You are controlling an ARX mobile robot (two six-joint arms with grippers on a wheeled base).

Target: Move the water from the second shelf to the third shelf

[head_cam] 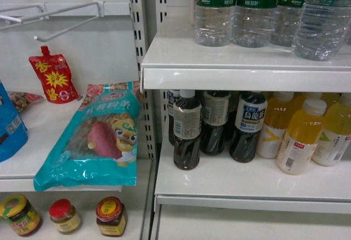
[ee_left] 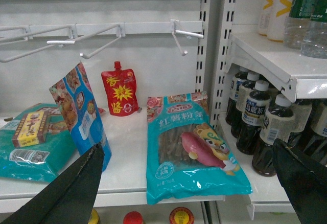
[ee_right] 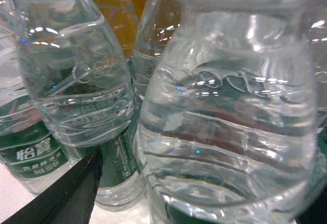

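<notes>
Several waters (head_cam: 324, 15) stood near the shelf's (head_cam: 241, 64) front edge; right gripper (ee_right: 204, 203), jaws apart, should centre before closing.

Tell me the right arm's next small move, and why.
Probably ease forward a touch, then close. The right end effector is open, with the nearest clear ribbed plastic water bottle filling the right wrist view between its fingers. The dark finger in plain view stands clear of the bottle's wall, so nothing is gripped yet.
</notes>
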